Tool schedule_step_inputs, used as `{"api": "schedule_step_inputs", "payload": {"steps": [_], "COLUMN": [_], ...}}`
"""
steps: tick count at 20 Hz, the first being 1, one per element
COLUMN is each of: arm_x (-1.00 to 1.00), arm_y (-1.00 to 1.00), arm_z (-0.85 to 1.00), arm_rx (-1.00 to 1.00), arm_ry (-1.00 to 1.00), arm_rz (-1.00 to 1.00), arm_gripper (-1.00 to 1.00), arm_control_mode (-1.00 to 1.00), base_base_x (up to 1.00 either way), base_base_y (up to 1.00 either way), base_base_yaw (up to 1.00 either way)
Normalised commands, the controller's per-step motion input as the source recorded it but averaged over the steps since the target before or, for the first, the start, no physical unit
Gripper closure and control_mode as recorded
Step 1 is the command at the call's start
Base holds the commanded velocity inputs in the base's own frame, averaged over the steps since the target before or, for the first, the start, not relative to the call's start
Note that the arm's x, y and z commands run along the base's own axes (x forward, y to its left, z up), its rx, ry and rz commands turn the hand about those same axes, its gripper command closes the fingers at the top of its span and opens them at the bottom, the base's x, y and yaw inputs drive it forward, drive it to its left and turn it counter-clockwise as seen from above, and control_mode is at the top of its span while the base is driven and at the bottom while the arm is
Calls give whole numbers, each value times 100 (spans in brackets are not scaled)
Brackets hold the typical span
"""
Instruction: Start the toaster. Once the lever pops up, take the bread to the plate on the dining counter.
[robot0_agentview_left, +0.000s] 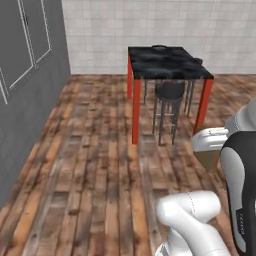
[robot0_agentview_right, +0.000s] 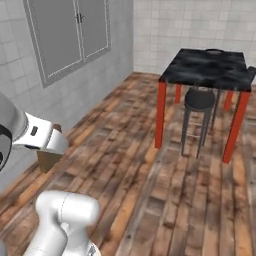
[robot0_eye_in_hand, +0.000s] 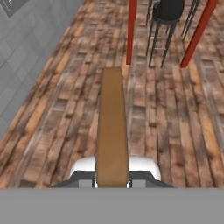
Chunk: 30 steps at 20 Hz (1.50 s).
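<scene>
Brown bread (robot0_eye_in_hand: 112, 127): clamped edge-on between the jaws, sticking out ahead of the gripper (robot0_eye_in_hand: 112, 177) above the wood floor (robot0_agentview_left: 90, 165).
Jaws: narrow, closed on the bread.
Table (robot0_agentview_left: 167, 62): black marble top, red legs, well ahead of the arm; a dark round thing at its far edge, too small to tell.
Stool (robot0_agentview_left: 169, 92): black, tucked under the table.
Writing: none readable.

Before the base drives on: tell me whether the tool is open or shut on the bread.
Shut on it. In the hand view the bread stands edge-on, pinched in the tool; the right base view shows it hanging above the floor.
</scene>
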Motion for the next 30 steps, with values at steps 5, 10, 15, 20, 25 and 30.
{"api": "schedule_step_inputs", "payload": {"steps": [5, 10, 15, 20, 25, 30], "arm_x": [0, 0, 0, 0, 0, 0], "arm_y": [0, 0, 0, 0, 0, 0], "arm_z": [0, 0, 0, 0, 0, 0], "arm_rx": [0, 0, 0, 0, 0, 0], "arm_ry": [0, 0, 0, 0, 0, 0], "arm_rz": [0, 0, 0, 0, 0, 0], "arm_gripper": [100, 100, 100, 100, 100, 100], "arm_control_mode": [100, 100, 100, 100, 100, 100], "base_base_x": [100, 100, 100, 100, 100, 100], "base_base_y": [38, 41, 34, 35, 41, 57], "base_base_yaw": [-1, -6, -8, -15, -23, -25]}}
